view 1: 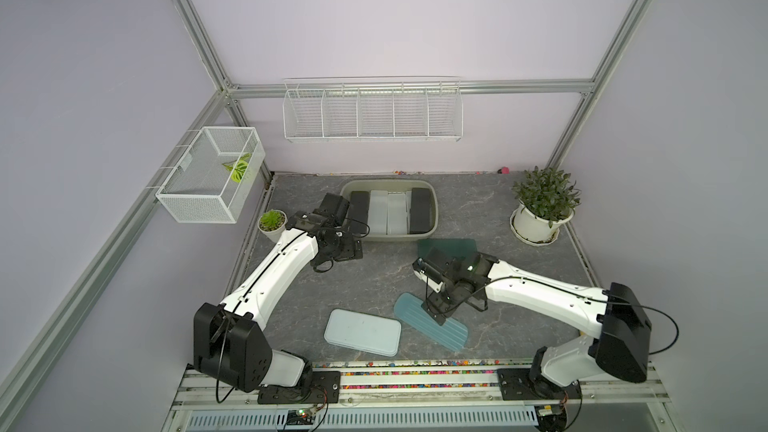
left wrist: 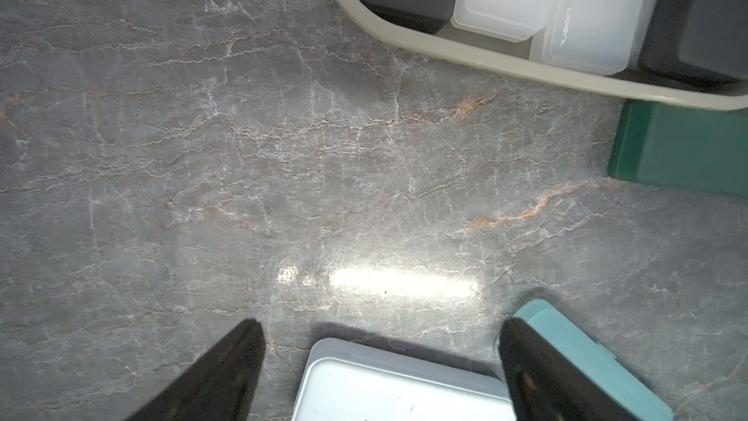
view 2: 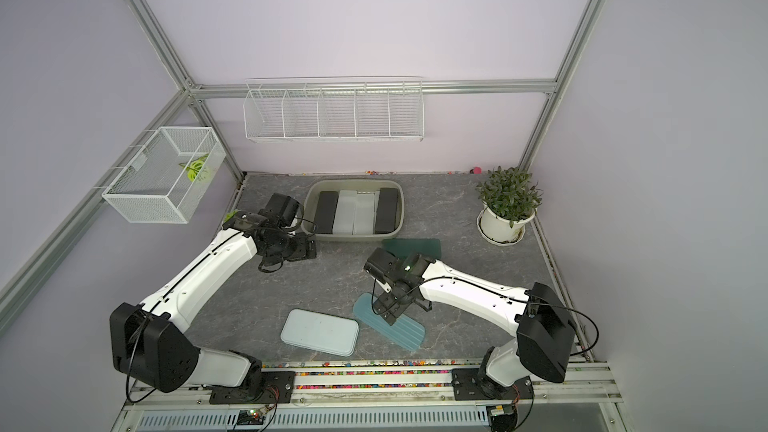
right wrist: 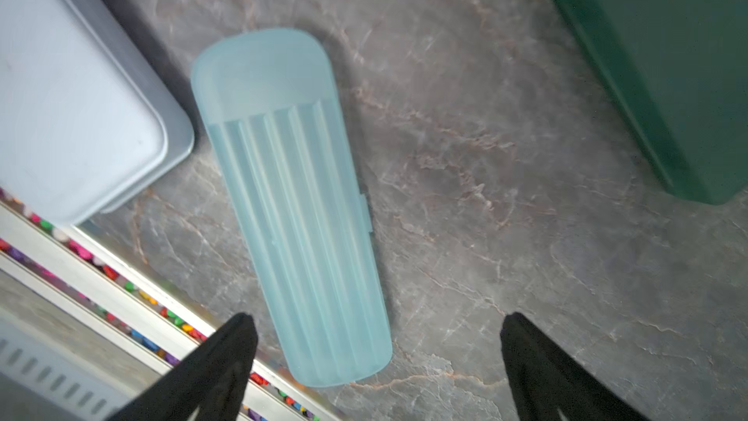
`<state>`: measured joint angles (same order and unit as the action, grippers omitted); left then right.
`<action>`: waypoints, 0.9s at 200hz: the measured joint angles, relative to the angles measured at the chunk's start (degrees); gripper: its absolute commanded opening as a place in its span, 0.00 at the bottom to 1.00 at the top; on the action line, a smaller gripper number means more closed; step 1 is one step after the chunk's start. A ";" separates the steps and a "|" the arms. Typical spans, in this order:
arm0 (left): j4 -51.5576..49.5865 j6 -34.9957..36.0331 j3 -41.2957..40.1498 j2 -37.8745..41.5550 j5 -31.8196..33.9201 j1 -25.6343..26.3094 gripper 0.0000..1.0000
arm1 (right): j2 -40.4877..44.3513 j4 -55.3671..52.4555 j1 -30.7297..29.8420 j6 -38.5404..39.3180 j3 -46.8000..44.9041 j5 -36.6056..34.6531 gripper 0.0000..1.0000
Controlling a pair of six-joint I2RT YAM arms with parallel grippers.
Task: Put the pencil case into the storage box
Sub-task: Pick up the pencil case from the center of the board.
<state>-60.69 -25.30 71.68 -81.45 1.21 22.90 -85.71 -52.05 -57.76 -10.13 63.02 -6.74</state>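
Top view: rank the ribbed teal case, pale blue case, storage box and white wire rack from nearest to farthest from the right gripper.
1. ribbed teal case: lying just below the right gripper.
2. pale blue case: beside the teal one, on the robot's left.
3. storage box: farther back, near centre.
4. wire rack: rearmost, mounted up high.

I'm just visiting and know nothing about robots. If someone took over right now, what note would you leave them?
Left end effector: open, empty, near the storage box.
Right end effector: open, empty, over the ribbed teal case.
Done: two black cases and two white cases lie in the box.
To do: the ribbed teal case, pale blue case and dark green case lie on the table, outside the box.
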 measured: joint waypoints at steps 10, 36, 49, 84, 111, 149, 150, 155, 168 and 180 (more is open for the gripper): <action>0.04 -0.61 -0.07 0.31 -0.09 0.00 0.97 | -0.04 0.48 -0.90 0.85 -1.27 0.63 0.98; 0.20 -1.86 -0.50 1.11 -0.31 0.00 0.97 | -1.40 2.25 -2.32 2.82 -2.73 2.29 0.99; 0.17 -2.32 -0.55 1.31 -0.44 0.00 0.97 | -2.69 3.45 -2.67 3.61 -2.86 3.10 0.99; -0.09 -2.84 -0.55 1.42 -0.37 0.00 0.97 | -6.78 6.60 -3.04 4.68 -2.97 4.98 0.99; -0.87 -2.91 -0.55 1.42 0.09 0.00 0.97 | -11.23 8.31 -3.08 4.87 -2.95 5.09 0.99; -1.60 -2.89 -0.55 1.42 0.98 0.00 0.97 | -14.58 9.99 -3.08 4.57 -2.47 4.87 0.98; -1.60 -2.86 -0.55 1.42 1.05 0.00 0.97 | -14.60 10.01 -3.08 4.57 -2.45 4.87 0.98; -1.64 -2.86 -0.55 1.42 1.18 -0.02 0.97 | -14.67 10.29 -3.08 4.52 -2.40 4.85 0.95; -1.79 -2.84 -0.55 1.44 1.51 -0.13 0.97 | -14.78 10.49 -3.06 4.24 -2.29 4.83 0.85; -1.81 -2.71 -0.55 1.44 1.60 -0.42 0.97 | -15.13 10.40 -2.89 3.52 -1.84 4.83 0.75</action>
<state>-62.50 -28.01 71.13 -80.01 2.81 22.48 -100.84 -41.65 -60.64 -6.61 61.19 -1.91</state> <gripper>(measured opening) 0.973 0.848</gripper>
